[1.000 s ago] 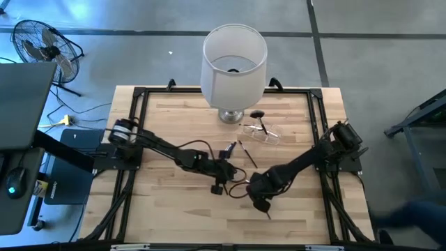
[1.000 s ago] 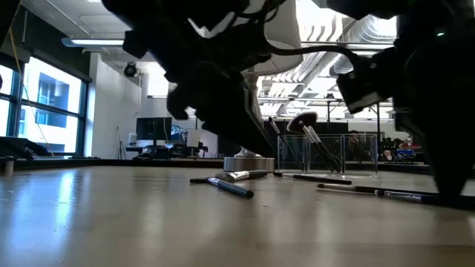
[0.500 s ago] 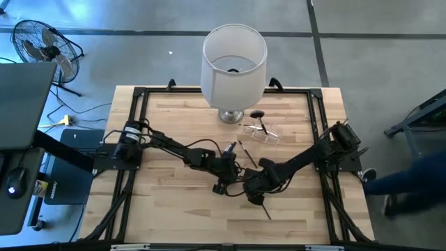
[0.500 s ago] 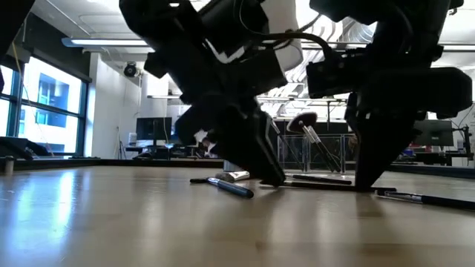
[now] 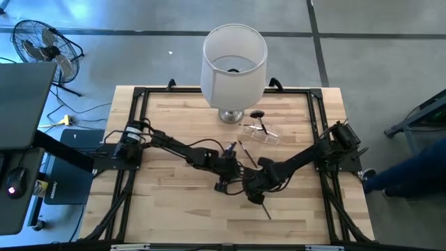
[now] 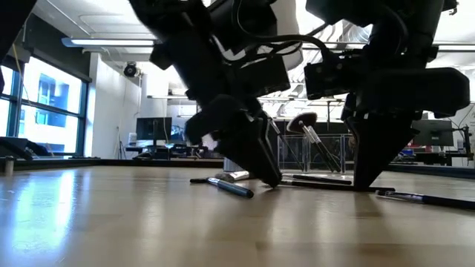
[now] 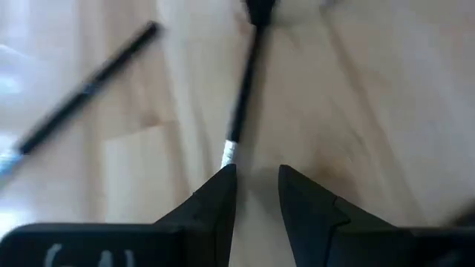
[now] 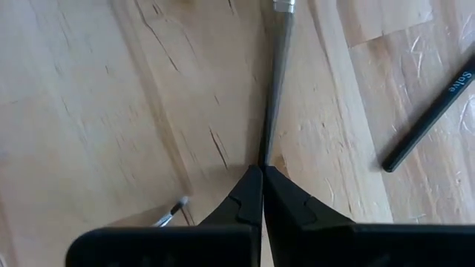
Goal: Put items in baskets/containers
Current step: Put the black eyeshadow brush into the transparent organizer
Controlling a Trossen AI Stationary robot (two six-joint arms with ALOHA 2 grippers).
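Several thin makeup brushes lie flat on the wooden table. My left gripper is open and low over the table's middle. Its fingertips stand at the silver end of a black-handled brush, and a second brush lies beside it. My right gripper, just to the right and nearer, is shut on a slim grey brush. The clear holder stands farther back. The fluffy-headed brush leans inside it. My right gripper pinches the grey brush by the free end of its handle between its two fingertips. The fingers come from above, pointing steeply down, and the brush runs straight away from them. The rest of the brush lies on the table.
A big white lampshade on a silver base stands at the far edge, next to the holder. A dark pencil-like stick and a small brush lie near my right gripper. Another brush lies nearer. A blue-handled one lies left of my left gripper.
My right gripper has moved left and toward the far edge and come in beside my left gripper. My left gripper has shifted a little to the right, toward the brushes in the middle.
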